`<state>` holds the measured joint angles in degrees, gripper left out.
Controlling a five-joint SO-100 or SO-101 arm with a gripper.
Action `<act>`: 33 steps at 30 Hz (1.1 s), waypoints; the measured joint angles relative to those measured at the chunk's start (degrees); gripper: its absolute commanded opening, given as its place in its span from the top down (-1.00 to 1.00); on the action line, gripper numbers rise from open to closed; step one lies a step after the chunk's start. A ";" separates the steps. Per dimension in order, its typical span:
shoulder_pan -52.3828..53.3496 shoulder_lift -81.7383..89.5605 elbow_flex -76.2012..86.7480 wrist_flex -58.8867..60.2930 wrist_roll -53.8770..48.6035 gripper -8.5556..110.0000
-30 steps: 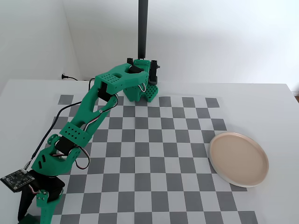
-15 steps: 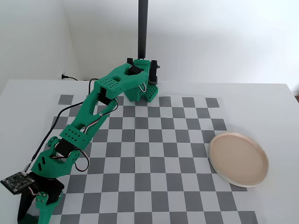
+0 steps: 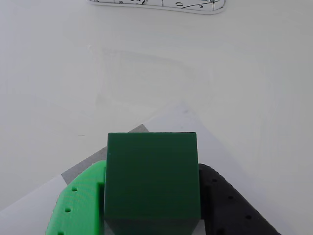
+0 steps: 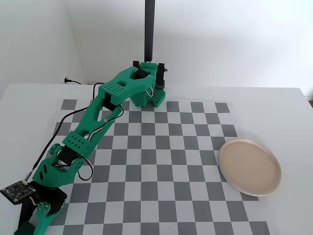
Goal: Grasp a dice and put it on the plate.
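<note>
In the wrist view my gripper [image 3: 152, 167] is shut on the dice [image 3: 151, 178], a plain dark green cube. A bright green jaw presses its left side and a black jaw its right. In the fixed view the arm stretches to the front left, and the gripper [image 4: 30, 221] is at the front left corner of the checkered mat [image 4: 161, 161]. The dice is cut off there by the edge of the view. The plate [image 4: 249, 165], pale pinkish-beige and empty, lies at the mat's right edge, far from the gripper.
The arm's base [image 4: 146, 90] and a dark post [image 4: 149, 29] stand at the back of the mat. A small circuit board [image 4: 17, 191] sits on the wrist. A printed white object is on the white table beyond the mat corner.
</note>
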<state>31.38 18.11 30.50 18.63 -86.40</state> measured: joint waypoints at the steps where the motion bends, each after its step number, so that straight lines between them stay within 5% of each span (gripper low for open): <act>1: 0.00 0.00 0.00 0.00 0.00 0.93; 11: -0.35 0.09 -0.18 2.02 1.76 0.93; 33: -7.65 26.10 -0.53 29.00 16.35 0.93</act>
<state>23.73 44.21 29.97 47.64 -70.05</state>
